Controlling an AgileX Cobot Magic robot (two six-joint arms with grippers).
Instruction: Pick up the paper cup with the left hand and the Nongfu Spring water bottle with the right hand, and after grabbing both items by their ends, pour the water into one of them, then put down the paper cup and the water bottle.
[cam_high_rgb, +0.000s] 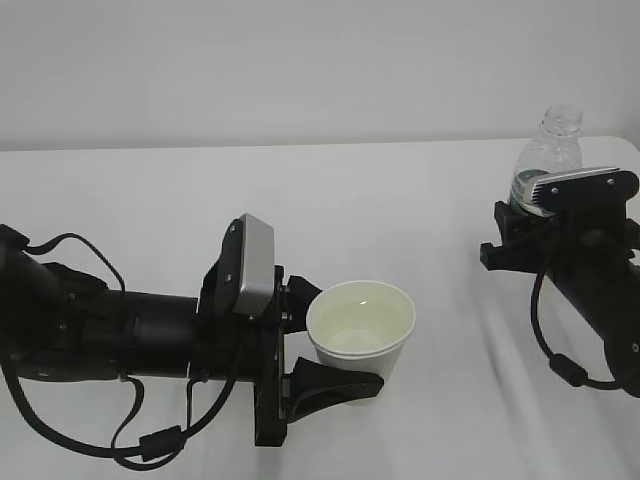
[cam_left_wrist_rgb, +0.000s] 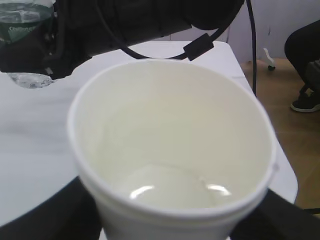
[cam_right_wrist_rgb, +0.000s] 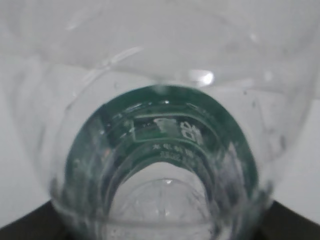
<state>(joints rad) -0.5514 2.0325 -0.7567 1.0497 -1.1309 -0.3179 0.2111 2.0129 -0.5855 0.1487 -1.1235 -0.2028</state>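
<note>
1. Exterior view: the paper cup (cam_high_rgb: 360, 335) stands upright on the white table (cam_high_rgb: 420, 220), near the middle front, with the left gripper (cam_high_rgb: 318, 340) closed around its lower wall, one finger on each side. The Nongfu Spring water bottle (cam_high_rgb: 548, 155) stands upright at the far right, its capless neck up, and the right gripper (cam_high_rgb: 520, 225) is clamped around its lower body at the green label.
2. Left wrist view: the cup fills the picture, with water (cam_left_wrist_rgb: 170, 192) in it. Thin paper like this probably dents easily, so a gentle hold low on the wall, below the stiff rolled rim, looks best.
3. Right wrist view: the bottle is seen very close from the side; the label band (cam_right_wrist_rgb: 165, 140) shows through the clear wall. It looks nearly empty, so likely light, and the ribbed plastic may flex and slip. Gripping the ribbed lower part seems safest.
</note>
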